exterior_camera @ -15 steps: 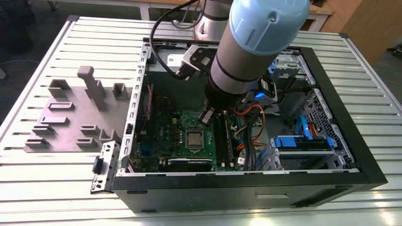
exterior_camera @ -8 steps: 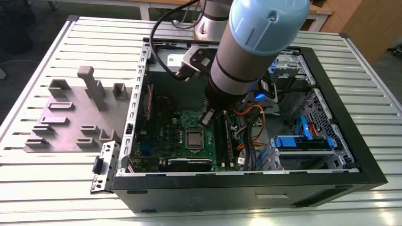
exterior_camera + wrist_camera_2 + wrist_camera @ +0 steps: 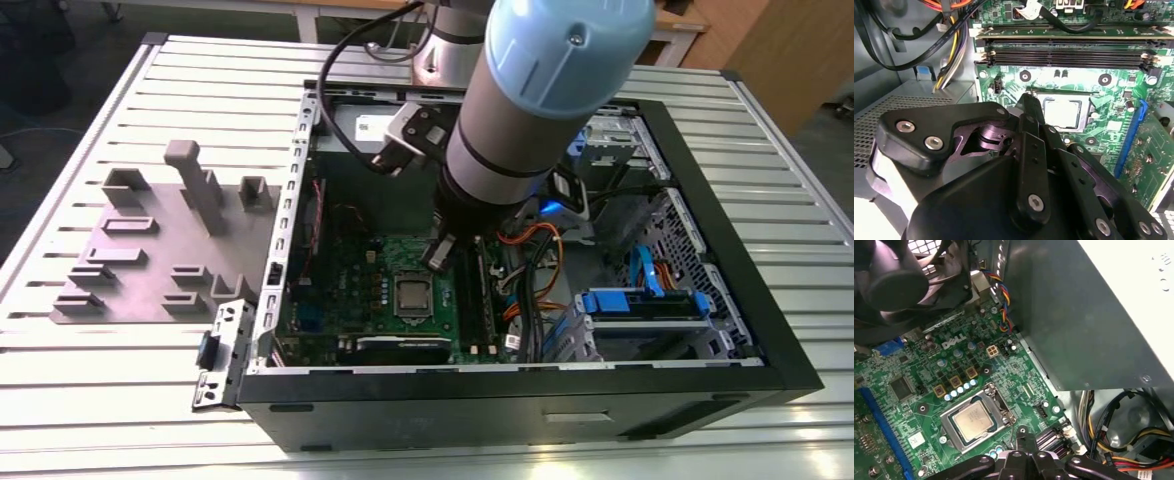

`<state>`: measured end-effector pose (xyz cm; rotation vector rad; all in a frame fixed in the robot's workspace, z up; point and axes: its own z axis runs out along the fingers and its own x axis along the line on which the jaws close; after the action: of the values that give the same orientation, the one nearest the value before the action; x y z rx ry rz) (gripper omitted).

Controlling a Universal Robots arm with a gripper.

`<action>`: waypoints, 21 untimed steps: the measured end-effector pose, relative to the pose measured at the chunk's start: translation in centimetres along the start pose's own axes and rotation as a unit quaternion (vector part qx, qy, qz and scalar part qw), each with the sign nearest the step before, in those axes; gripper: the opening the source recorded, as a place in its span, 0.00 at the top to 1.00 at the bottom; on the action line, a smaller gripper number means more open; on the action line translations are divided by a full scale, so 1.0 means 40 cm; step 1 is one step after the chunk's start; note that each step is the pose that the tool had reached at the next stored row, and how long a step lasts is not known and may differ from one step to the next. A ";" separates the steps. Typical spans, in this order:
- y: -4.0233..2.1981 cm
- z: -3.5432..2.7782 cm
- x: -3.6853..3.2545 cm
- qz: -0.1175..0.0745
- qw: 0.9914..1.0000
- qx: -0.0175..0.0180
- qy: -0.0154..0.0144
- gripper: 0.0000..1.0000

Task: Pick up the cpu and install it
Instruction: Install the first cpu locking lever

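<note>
Inside the socket frame (image 3: 976, 421) sits the cpu (image 3: 973, 419), gripper (image 3: 1023, 432) beside it

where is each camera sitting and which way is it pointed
Exterior view: off the arm, above the table, looking down into the open computer case; the arm's grey and blue links show.
First wrist view: on the arm, facing the motherboard and cpu; claw at the edge.
Second wrist view: on the arm, behind the claw.
Both wrist views share the cpu.

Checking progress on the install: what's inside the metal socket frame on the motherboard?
The cpu lies flat inside the socket frame, silver top showing. The socket contacts beneath it are covered. The pincer hangs above the board beside it, holding nothing.
</note>
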<state>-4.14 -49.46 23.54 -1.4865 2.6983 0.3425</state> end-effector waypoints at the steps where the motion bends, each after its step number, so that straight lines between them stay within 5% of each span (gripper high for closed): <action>1: 0.000 0.000 0.002 -0.003 1.000 0.000 0.000 0.89; 21: -0.006 0.000 0.013 -0.054 0.998 -0.005 0.007 0.89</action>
<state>-4.24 -50.02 23.41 -1.6363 2.6167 0.3403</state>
